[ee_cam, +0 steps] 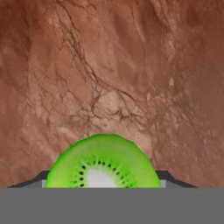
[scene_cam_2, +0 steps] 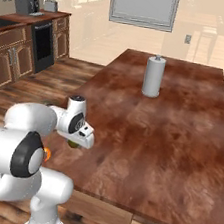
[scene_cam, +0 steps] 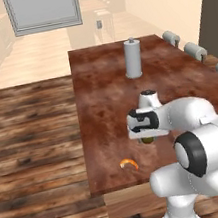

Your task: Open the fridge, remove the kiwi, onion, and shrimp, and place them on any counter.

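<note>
- The gripper hangs over the near part of the counter, just right of centre in the lower half of the left base view; in the right base view it sits at lower left, under the white hand.
- The kiwi shows at the bottom centre of the hand view, cut face toward the camera: bright green flesh, a pale core and a ring of dark seeds. The dark finger tips flank it on either side, so the jaws are clamped on the kiwi.
- In the left base view a small dark-green bit of the fruit peeks out beneath the hand; whether it touches the wood I cannot tell.
- The shrimp, an orange crescent, lies on the counter near its front edge, below and left of the gripper in the left base view, apart from it.
- A grey paper towel roll stands upright on the far part of the counter, in the upper middle of both base views.
- Grey stools line the counter's right edge, at upper right of the left base view.
- Dark wooden cabinets run along the upper left of the right base view.
</note>
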